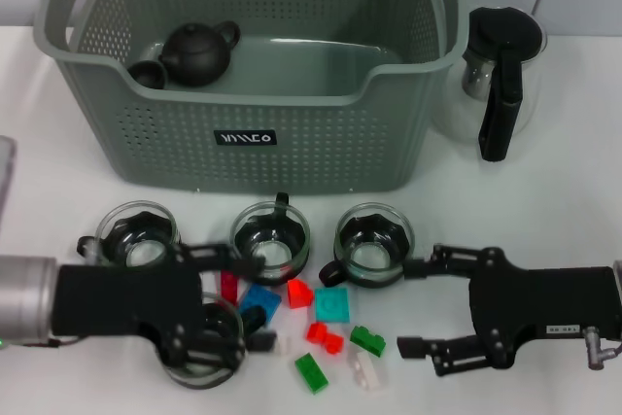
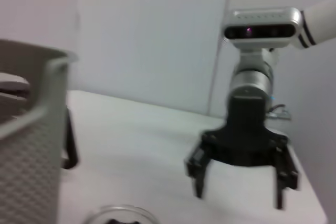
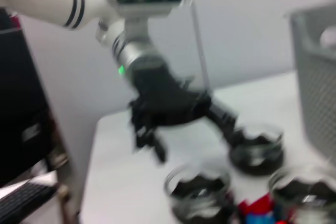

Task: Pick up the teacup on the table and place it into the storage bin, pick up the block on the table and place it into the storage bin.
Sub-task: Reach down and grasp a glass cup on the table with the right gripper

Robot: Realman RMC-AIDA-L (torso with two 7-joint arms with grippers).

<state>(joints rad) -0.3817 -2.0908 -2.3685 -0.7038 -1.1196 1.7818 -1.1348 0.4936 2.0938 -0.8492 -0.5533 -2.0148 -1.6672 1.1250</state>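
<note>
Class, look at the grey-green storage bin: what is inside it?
Inside the storage bin lie a dark teapot and a small dark cup beside it. The near wall hides the floor's front part.

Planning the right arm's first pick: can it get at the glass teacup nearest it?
Probably yes. The right gripper is open, and the nearest teacup sits just beyond its upper finger with nothing between them.

Head camera looks down steeply over the storage bin and white table. Each wrist camera sits low, facing sideways across the table at the opposite arm, both catching the bin's edge.
</note>
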